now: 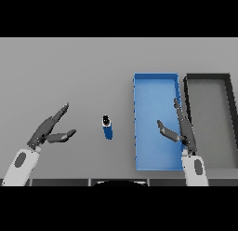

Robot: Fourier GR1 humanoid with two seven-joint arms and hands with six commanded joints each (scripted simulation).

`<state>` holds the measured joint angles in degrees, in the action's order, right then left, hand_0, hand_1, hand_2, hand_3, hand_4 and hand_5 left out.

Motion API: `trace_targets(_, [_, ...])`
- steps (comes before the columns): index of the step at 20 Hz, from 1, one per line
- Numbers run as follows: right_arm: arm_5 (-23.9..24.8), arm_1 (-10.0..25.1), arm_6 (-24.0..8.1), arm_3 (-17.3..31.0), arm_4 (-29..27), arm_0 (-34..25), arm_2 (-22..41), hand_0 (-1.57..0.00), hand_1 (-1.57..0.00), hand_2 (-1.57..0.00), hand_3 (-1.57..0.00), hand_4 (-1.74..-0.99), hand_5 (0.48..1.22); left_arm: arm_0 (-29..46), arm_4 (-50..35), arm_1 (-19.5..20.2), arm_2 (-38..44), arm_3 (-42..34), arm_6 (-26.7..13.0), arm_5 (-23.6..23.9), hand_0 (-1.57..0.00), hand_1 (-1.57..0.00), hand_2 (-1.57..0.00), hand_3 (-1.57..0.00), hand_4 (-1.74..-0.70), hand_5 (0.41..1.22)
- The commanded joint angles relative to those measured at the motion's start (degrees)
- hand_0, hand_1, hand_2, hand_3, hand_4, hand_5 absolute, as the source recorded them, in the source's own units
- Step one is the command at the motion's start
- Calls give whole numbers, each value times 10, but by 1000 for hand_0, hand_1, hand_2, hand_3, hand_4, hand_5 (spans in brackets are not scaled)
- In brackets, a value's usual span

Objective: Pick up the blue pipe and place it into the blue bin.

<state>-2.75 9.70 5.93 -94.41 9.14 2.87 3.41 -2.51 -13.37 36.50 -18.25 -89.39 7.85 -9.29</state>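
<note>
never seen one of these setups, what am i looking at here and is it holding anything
This is one picture taken from a humanoid robot's head, looking down at a grey table in front of it. The two white and grey arms coming in from the bottom are its own, each ending in a dark hand. The left hand and the right hand both have relaxed, open fingers and hold nothing. The right hand shows over the blue bin, a shallow open tray. Beside that bin, to the right, sits a dark bin. Between the hands, left of the blue bin, a small blue pipe lies on the table, untouched.
</note>
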Motion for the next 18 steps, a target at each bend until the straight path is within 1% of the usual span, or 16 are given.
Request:
trace_targets(1, [-2,2,-2,0,-3,-1,-2,1,1,1,1,-1174,616,3,6,-7,-15,-8,-9,-4,1,1,1,1,-1071,522])
trace_targets(2, [-5,5,-4,-2,-6,1,-4,1,1,1,1,-1173,616,-2,6,-13,-30,-13,-30,-15,1,1,1,1,-1095,510])
trace_targets(3, [-2,7,-3,-6,2,9,-1,1,1,1,1,-1164,617,5,14,-20,-46,-23,-36,-18,1,1,1,1,-1113,497])
trace_targets(4, [-5,8,0,-6,-5,11,-5,1,1,1,1,-1174,618,10,29,-25,-58,-27,-38,-15,1,1,1,1,-1126,485])
trace_targets(7, [-4,1,-7,-5,-6,7,-3,1,1,1,1,-1195,617,-1,52,-47,-88,-28,-57,-17,1,1,1,1,-1138,455])
trace_targets(8, [-4,-2,-4,-11,-5,11,1,1,1,1,1,-1197,615,-2,55,-56,-95,-27,-56,-18,1,1,1,1,-1139,450])
trace_targets(9, [-6,4,1,-13,-7,16,-3,1,1,1,1,-1205,618,-2,58,-68,-103,-25,-55,-17,1,1,1,1,-1144,452])
trace_targets(11, [-5,-3,-3,-6,-11,8,-3,1,1,1,1,-1218,627,-18,69,-92,-111,-5,-56,-11,1,1,1,1,-1147,452])
trace_targets(12, [-4,-1,-7,-8,-11,7,-5,1,1,1,1,-1217,626,-22,77,-104,-118,2,-48,-9,1,1,1,1,-1151,456])
trace_targets(14, [-4,-3,-11,-9,-9,9,-2,1,1,1,1,-1211,622,-43,90,-137,-126,29,-51,3,1,1,1,1,-1155,460])
trace_targets(15, [-2,-2,-9,1,-4,10,-4,1,1,1,1,-1201,620,-54,90,-150,-123,42,-52,8,1,1,1,1,-1152,460])
trace_targets(16, [-3,0,-4,-7,-6,17,-5,1,1,1,1,-1202,621,-62,91,-163,-124,55,-48,10,1,1,1,1,-1150,460])
trace_targets(17, [-2,0,-6,-9,-6,13,-5,1,1,1,1,-1205,625,-63,94,-168,-126,61,-35,9,1,1,1,1,-1145,460])
trace_targets(18, [-4,0,-4,-12,-11,14,-7,1,1,1,1,-1210,631,-73,97,-179,-128,78,-36,10,1,1,1,1,-1134,459])
